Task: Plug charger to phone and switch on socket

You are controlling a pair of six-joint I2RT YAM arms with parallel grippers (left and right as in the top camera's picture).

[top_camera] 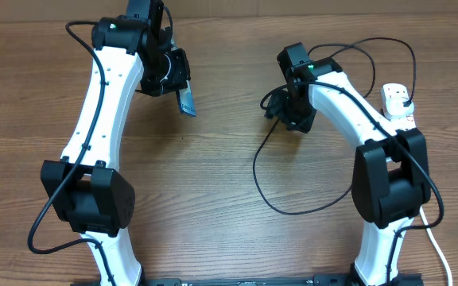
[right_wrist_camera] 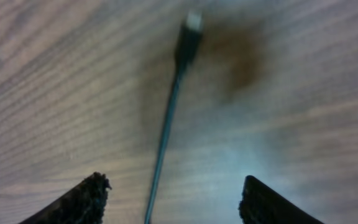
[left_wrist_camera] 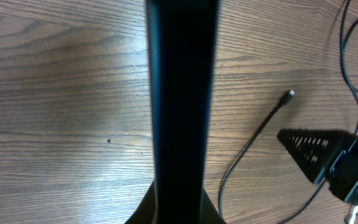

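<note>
Task state at an early stage, with no connection made. The left gripper (top_camera: 175, 82) has its jaws pressed together on the phone (top_camera: 186, 102), holding it clear of the table (top_camera: 213, 183) toward the far edge, left of centre; in the left wrist view the phone appears edge-on as a dark vertical bar. The right gripper (top_camera: 293, 113) hovers low over the table, right of centre, with its jaws spread; in the right wrist view its two fingers (right_wrist_camera: 82, 199) stand on either side of the charger (right_wrist_camera: 166, 124), which lies flat on the wood between them and is not pinched. The connector tip (right_wrist_camera: 193, 22) rests on the table just ahead of the fingers, well apart from the phone. From there the thin black cable runs in a wide loop toward the near edge and back to the right side. The socket (top_camera: 396, 102) lies at the right edge of the table; a white object sits on top of it, probably the charger's plug, though this cannot be confirmed, and the position of its switch is too small to tell. Judged from this arrangement, the phone is secured and presented, while grasping the connector tip, inserting it into the phone, and switching on the socket are all left to do.
</note>
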